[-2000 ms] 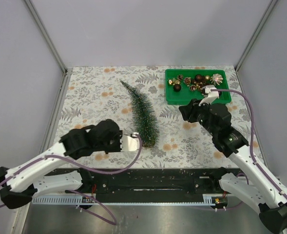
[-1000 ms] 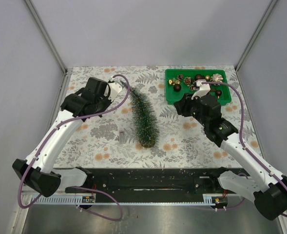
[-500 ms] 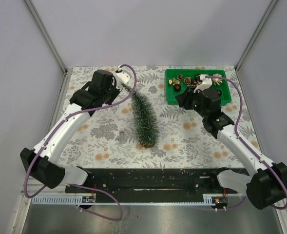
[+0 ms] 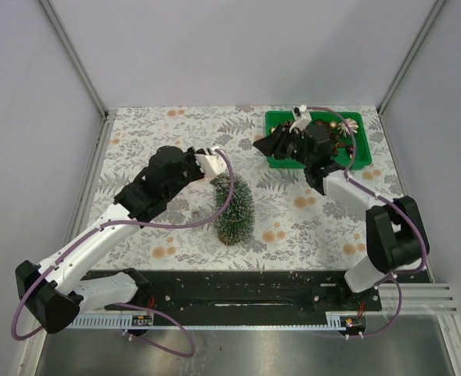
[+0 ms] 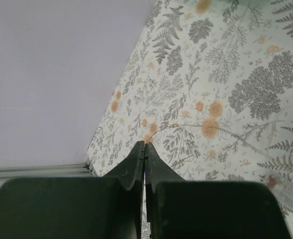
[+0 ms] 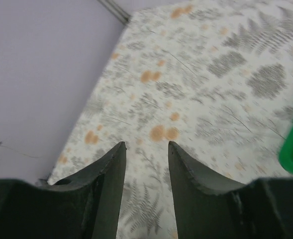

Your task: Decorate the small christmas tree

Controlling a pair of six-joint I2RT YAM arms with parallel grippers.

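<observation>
Near the middle of the floral-patterned counter (image 4: 148,133) is the small christmas tree (image 4: 234,210), its broad bristly end toward 6 o'clock and its narrow tip toward 12 o'clock. From above it looks foreshortened, so whether it stands straight or leans cannot be told. The left hand (image 5: 145,146) is just beside the tree's upper part, at about 11 o'clock from it, and the arm's purple cable (image 4: 224,205) loops across the bristles. In the left wrist view the 2 fingers are pressed tight together with a thin strand caught between them, only the leaf print beyond. At about 1 o'clock from the tree lies the green tray (image 4: 360,157) with its ornaments (image 4: 341,135) of brown and gold. The right hand (image 6: 146,144) hovers at the tray's 9 o'clock edge, pointing away toward the open counter. Its 2 fingers stand partly apart and grip nothing, a corner of green showing at the right of its wrist view.
</observation>
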